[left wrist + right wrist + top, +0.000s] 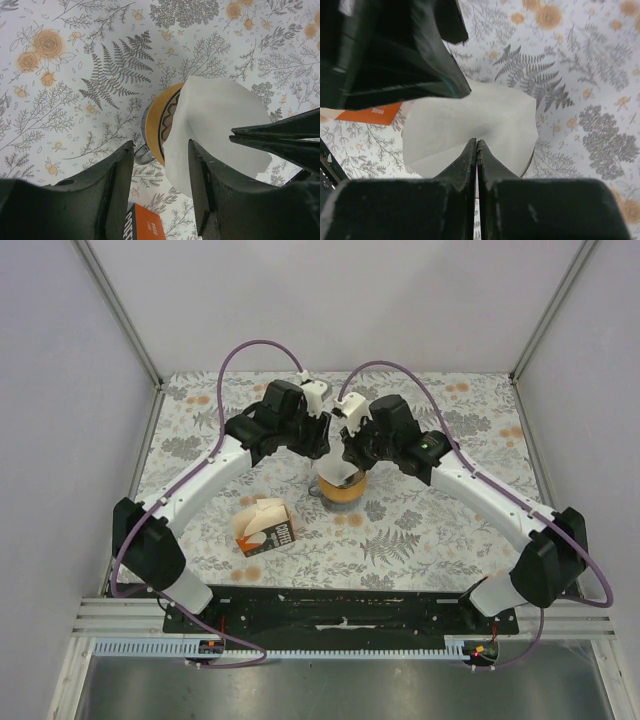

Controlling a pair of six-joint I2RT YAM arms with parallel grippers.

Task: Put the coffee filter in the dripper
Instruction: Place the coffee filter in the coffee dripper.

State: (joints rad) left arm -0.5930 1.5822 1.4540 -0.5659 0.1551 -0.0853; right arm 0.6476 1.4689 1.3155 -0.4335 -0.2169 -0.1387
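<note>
Table [440,530]: floral-print cloth, carries all items listed. Left arm [200,480] and right arm [490,490]: both reach in to the table's middle, their heads nearly meeting above the dripper. Left fingers [120,185]: half open and gripping nothing; the near edge of the filter shows in the gap beside one finger, and contact there cannot be told. Right fingers [476,150]: pressed together, pinching a fold of the coffee filter near its middle. Carton [268,525]: orange, white and black, lying on its side to the near left of the ring and apart from it. Coffee filter [215,125]: white paper, opened out, held over the dripper and hiding most of its mouth; whether its tip sits inside cannot be told. Ring [153,117]: yellow-orange, encircling the dripper, one side left uncovered by the filter. Dripper [167,120]: dark zigzag wire visible just inside the ring, at the table's middle beneath both sets of fingers. Handle [142,152]: small, silvery, at the ring's left side, close to the left fingers.
</note>
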